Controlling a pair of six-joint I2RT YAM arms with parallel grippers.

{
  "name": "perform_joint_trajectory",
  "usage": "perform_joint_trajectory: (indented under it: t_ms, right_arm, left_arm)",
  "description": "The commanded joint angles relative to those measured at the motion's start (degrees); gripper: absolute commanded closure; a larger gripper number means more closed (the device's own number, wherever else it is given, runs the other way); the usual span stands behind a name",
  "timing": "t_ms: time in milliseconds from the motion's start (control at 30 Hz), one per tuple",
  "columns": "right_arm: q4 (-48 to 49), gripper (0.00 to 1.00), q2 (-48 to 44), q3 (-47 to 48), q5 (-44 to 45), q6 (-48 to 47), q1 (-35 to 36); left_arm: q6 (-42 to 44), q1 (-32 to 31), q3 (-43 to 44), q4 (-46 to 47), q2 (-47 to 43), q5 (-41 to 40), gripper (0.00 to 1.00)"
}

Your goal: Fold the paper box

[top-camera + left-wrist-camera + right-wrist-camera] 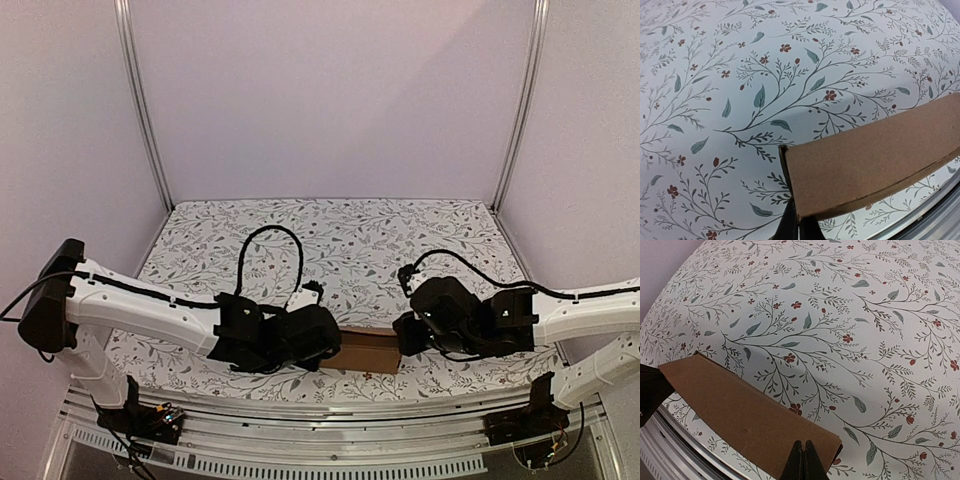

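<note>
- One box (365, 350) on the worktop (350, 240): plain brown cardboard, narrow, long side running left to right.
- Close to the worktop's near edge, just behind the metal rail (330, 410), midway between the two arms.
- Resting on the floral cloth, not lifted as far as the wrist views show.
- At its left end, the left gripper (799, 225): fingers pressed together with no gap, tips at the box's near corner, where the end edge meets the long front edge.
- At its right end, the right gripper (802, 460): fingers likewise together, tips over the top face of the box close to that end.
- Cannot tell from either wrist view whether any cardboard is pinched between the fingers or merely touched by the tips.
- From above, both arms reaching inward from the sides, black wrists low over the worktop and facing each other across the box.
- Top face of the box plain and smooth, with a thin, darker front edge showing in the left wrist view.
- Far half of the worktop showing only the leaf-and-flower pattern.
</note>
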Motion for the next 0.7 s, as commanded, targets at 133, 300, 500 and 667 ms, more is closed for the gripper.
perform_joint_trajectory:
  t_ms: [133, 300, 500, 667]
  right_arm:
    - [1.5, 1.0, -1.5, -4.8, -0.1, 6.0, 2.1]
    - [0.7, 1.0, -2.1, -2.9, 1.7, 4.2, 2.1]
    - [-0.6, 1.0, -0.5, 0.6, 3.1, 2.0, 2.1]
    - [0.5, 1.0, 0.7, 4.7, 3.2, -0.8, 2.2]
  left_arm:
    - [-0.7, -1.3, -2.3, -8.8, 5.3, 8.7, 1.0]
    - [-0.3, -1.4, -1.3, -9.7, 5.1, 8.4, 0.91]
    - [-0.6, -1.7, -0.9, -13.3, 2.9, 6.5, 0.56]
    - [-0.6, -2.3, -1.3, -13.7, 0.4, 6.3, 0.49]
